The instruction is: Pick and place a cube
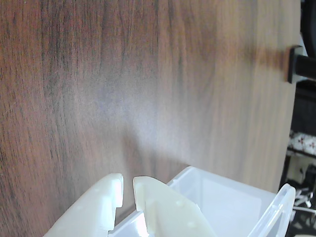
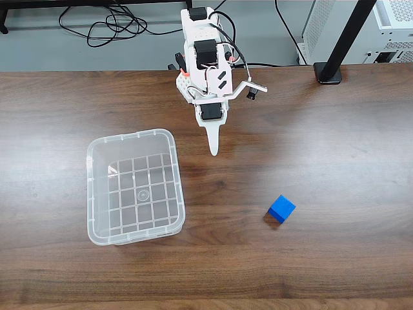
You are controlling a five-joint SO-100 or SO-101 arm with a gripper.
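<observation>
Tool (image 2: 213, 150) nearly closed and empty, blue cube (image 2: 282, 208) lying on surface (image 2: 335, 161) well ahead and right of tip in fixed view; descending this narrow would likely knock cube aside.

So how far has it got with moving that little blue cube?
Nothing looks done yet. The blue cube lies on the wooden table, apart from the clear plastic bin, which holds nothing. The gripper hangs between them, fingers nearly closed and holding nothing. Reaching, grasping and placing the cube are all left.
</observation>
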